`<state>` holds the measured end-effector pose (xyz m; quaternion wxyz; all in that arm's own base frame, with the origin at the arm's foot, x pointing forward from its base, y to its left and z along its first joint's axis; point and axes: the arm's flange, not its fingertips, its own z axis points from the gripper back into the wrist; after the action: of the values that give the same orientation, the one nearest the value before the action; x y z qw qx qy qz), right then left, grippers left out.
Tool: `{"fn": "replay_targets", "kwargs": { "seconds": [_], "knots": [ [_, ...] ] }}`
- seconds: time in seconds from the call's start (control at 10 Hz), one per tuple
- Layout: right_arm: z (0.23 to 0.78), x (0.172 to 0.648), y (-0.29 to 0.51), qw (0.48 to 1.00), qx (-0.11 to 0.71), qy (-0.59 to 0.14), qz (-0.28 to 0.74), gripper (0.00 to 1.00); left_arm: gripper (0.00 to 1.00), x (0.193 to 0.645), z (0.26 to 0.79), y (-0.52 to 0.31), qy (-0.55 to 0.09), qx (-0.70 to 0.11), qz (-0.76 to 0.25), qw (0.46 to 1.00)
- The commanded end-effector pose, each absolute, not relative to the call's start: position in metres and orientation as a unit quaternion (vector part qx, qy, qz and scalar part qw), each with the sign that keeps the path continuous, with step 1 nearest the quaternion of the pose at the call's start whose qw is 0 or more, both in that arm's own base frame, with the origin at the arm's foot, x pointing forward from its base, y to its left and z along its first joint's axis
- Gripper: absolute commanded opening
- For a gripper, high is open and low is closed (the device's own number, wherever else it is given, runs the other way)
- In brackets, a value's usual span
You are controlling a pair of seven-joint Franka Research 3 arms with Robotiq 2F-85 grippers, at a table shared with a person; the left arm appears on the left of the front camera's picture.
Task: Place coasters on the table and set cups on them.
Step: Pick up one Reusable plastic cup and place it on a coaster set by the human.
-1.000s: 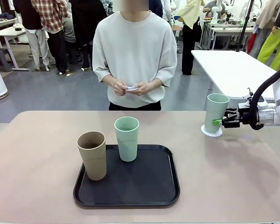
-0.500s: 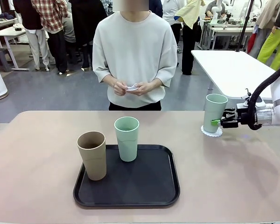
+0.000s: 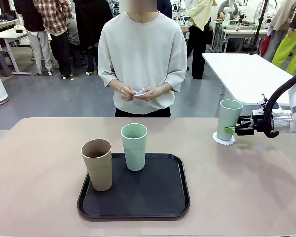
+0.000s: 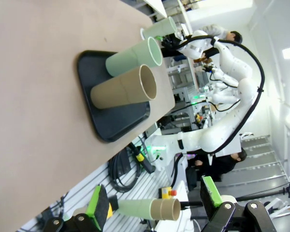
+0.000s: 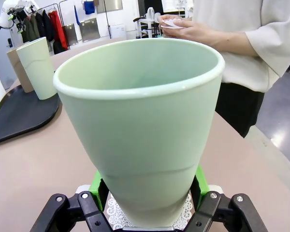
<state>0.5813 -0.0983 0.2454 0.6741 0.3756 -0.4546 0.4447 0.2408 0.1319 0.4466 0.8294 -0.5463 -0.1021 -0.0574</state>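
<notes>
Right gripper (image 3: 230, 129) pinches mint cup (image 3: 229, 118) low on wall; cup upright on coaster (image 3: 223, 139), far right of table (image 3: 39, 163). Left gripper (image 4: 154, 199) spread, empty. Tan cup (image 3: 97, 164) and 2nd mint cup (image 3: 134, 146) upright on black tray (image 3: 158, 197). Person's hands (image 3: 138, 93) hold white paper piece.

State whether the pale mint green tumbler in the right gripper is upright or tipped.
Upright: tumbler rim up, base over white lacy coaster, right gripper shut on it.

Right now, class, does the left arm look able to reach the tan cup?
Probably yes: the left end effector is open and empty, and the tan cup stands at the left edge of the tray with bare table beside it.
</notes>
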Motion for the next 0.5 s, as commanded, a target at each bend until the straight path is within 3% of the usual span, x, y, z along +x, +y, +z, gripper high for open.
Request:
{"fn": "replay_targets", "kwargs": {
  "seconds": [0.0, 0.4],
  "knots": [
    [0.2385, 0.5888, -0.0968, 0.683, 0.382, -0.447, 0.433, 0.81, 1.0, 0.2399, 0.447, 0.1332, -0.106, -0.549, -0.059, 0.827],
    [0.2305, 0.5901, -0.0966, 0.686, 0.388, -0.441, 0.431, 0.81, 1.0, 0.2399, 0.447, 0.1332, -0.106, -0.549, -0.059, 0.827]
  ]
}}
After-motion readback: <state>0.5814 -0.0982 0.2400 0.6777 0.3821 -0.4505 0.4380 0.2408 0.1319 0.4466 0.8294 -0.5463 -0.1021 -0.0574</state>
